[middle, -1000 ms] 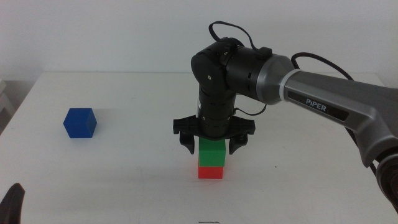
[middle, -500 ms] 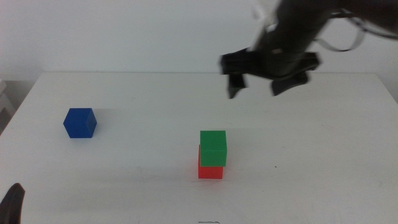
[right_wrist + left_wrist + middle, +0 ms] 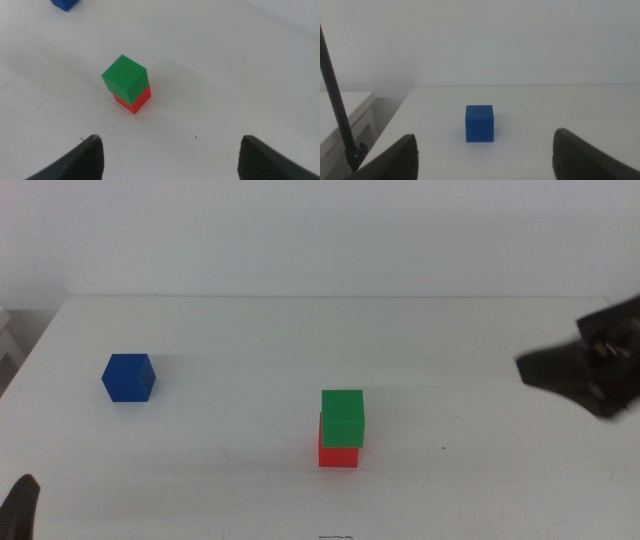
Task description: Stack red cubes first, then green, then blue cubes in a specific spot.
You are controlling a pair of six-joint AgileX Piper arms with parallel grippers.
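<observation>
Green cube (image 3: 343, 417) sits on the red cube (image 3: 337, 455), centre-low in frame, slightly offset. Blue cube (image 3: 129, 377) lies alone at left on the counter (image 3: 450, 340). Right pincer (image 3: 585, 375), open, empty, is at right edge. Left pincer (image 3: 482, 152), open, faces the blue cube; judged next: grasp it, then place it squarely atop.

Green cube (image 3: 343, 417) bright green; red cube (image 3: 338, 456) bright red; blue cube (image 3: 128, 377) deep blue; table (image 3: 480, 470) plain white.

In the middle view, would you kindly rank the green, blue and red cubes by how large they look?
1. Green cube and blue cube: about alike, so no ranking between them.
2. Red cube: smallest showing, mostly hidden beneath the green cube.
</observation>
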